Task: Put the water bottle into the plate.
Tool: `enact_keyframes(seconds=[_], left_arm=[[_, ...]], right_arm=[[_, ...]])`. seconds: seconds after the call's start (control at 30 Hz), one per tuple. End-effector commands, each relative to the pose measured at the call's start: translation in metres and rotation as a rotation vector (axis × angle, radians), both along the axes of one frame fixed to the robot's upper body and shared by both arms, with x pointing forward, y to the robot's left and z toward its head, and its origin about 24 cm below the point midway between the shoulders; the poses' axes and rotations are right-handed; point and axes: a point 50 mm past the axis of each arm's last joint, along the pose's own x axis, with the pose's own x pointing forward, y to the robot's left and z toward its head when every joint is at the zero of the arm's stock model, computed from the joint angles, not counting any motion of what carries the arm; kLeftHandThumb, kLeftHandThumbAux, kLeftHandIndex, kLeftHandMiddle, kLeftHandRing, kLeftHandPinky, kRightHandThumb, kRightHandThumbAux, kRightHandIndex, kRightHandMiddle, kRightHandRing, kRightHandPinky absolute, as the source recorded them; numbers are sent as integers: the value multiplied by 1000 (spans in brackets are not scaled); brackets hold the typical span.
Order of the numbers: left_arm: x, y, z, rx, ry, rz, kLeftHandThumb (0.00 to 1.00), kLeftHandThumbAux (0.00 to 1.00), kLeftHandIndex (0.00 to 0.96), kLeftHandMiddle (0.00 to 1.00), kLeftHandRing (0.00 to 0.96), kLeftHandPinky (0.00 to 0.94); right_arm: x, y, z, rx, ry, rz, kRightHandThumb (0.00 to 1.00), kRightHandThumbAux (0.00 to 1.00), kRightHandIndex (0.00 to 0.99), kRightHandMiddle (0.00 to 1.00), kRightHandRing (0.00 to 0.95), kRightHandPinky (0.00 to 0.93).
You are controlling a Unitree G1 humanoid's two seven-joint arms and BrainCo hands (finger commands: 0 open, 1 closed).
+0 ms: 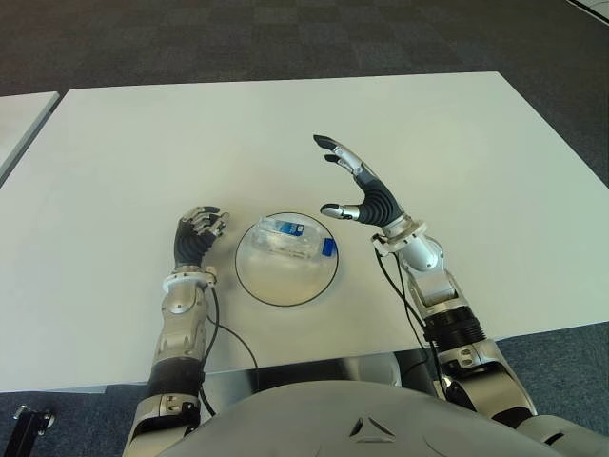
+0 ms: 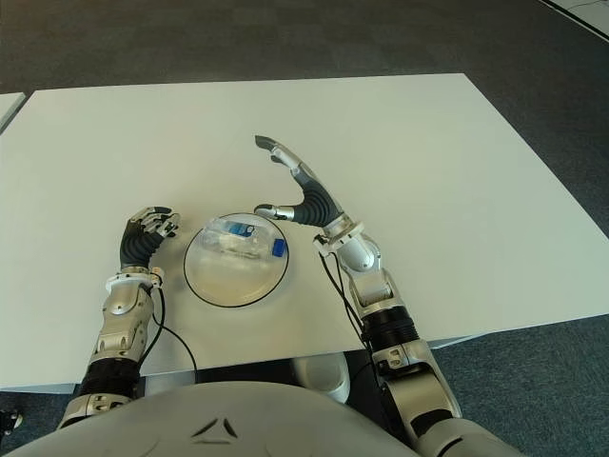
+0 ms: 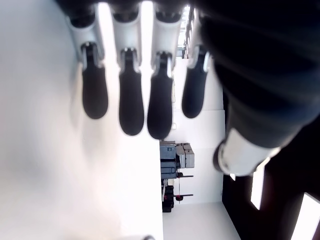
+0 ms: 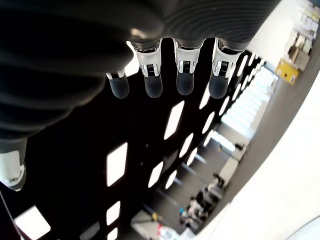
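Observation:
The clear water bottle (image 1: pixel 293 238) with a blue cap and label lies on its side inside the round transparent plate (image 1: pixel 285 288), toward the plate's far edge. My right hand (image 1: pixel 366 193) hovers just right of the plate, raised above the white table (image 1: pixel 143 143). It is open, with fingers (image 4: pixel 185 75) stretched out, thumb pointing at the bottle, and nothing in it. My left hand (image 1: pixel 198 233) shows just left of the plate, its fingers (image 3: pixel 132 100) relaxed and holding nothing.
A second white table (image 1: pixel 19 119) stands apart at the far left. Dark carpet (image 1: pixel 285 38) lies beyond the table's far edge. Black cables (image 1: pixel 233 338) run along both forearms near the front edge.

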Motion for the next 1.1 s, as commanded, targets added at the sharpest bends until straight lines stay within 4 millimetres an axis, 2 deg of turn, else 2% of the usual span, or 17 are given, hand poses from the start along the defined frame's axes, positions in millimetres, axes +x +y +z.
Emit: enact_keyframes(seconds=[0.03,0.3,0.43,0.53,0.83,1.1], left_arm=[[-2,1,-4,-3,23,-2,708,715,431,560,546,533],[-3,0,-3,3,14,-8,707,715,431,569,550,536],[-3,0,-3,1,17,-6,707,714,431,570,550,538],[-3,0,-3,-3,21,0,707,714,431,566,548,535],[-3,1,-3,-1,13,-7,707,714,431,565,548,534],[-4,2,-3,-11,11,-11,707,714,431,567,546,529]], right_arm=[[2,-6,-11,32,57,-88,86,486,0,0,0,44],[-2,-24,-38,61,185,-235,78,541,0,0,0,51],[-2,-27,-50,89,230,-267,82,571,0,0,0,50],[0,-26,-62,180,285,-298,89,620,0,0,0,60],[3,-26,-73,286,362,-344,87,775,0,0,5,75],[5,-28,-83,348,447,-342,73,863,1,25,29,90]])
